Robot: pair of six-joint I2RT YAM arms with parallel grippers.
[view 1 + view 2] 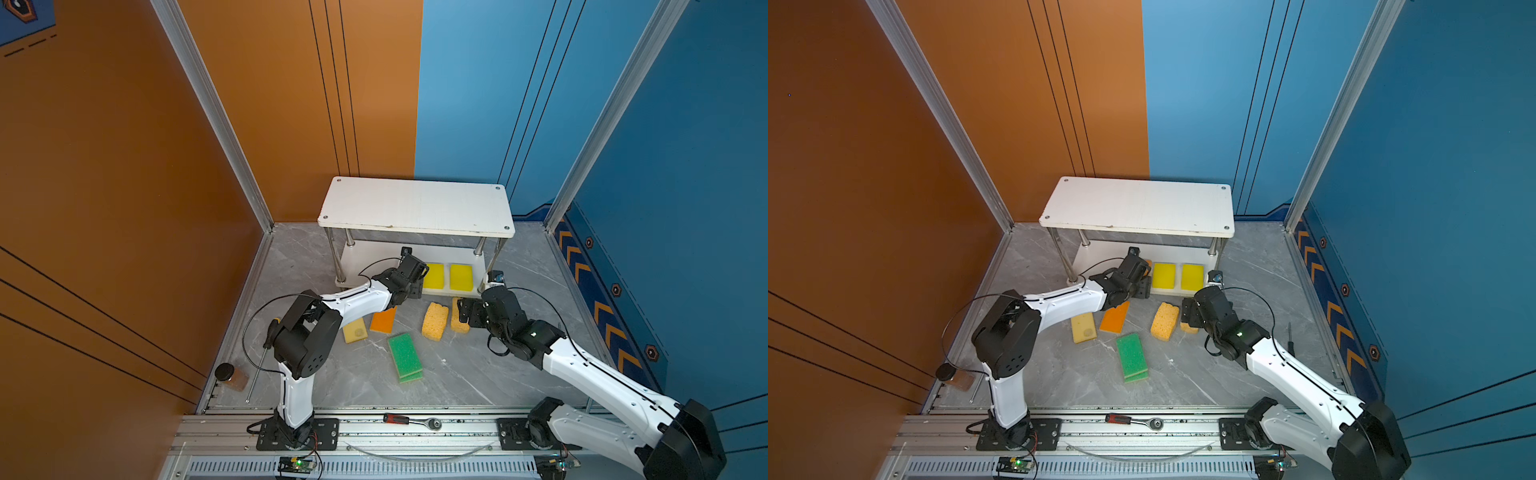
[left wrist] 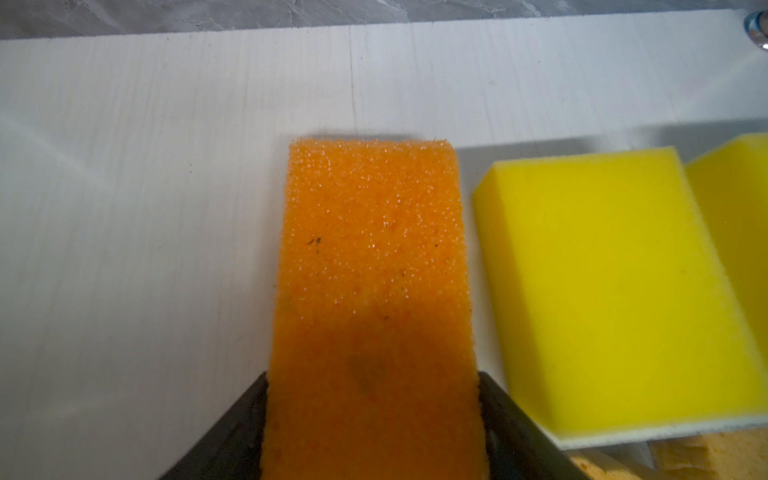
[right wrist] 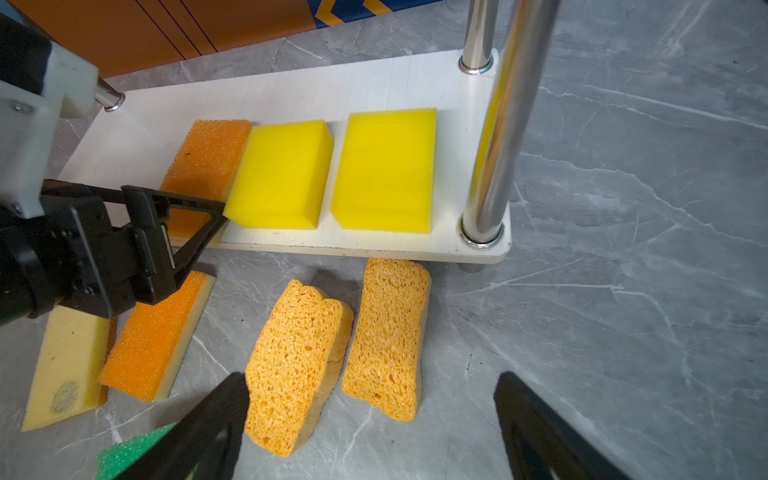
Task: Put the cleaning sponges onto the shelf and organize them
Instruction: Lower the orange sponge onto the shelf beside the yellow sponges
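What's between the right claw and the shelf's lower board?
Two porous sponges, side by side on the floor before the lower board, seen in the right wrist view. The right claw is open.

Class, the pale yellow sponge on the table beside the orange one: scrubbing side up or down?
Down. The pale yellow sponge shows plain foam on top, with an orange layer peeking out underneath.
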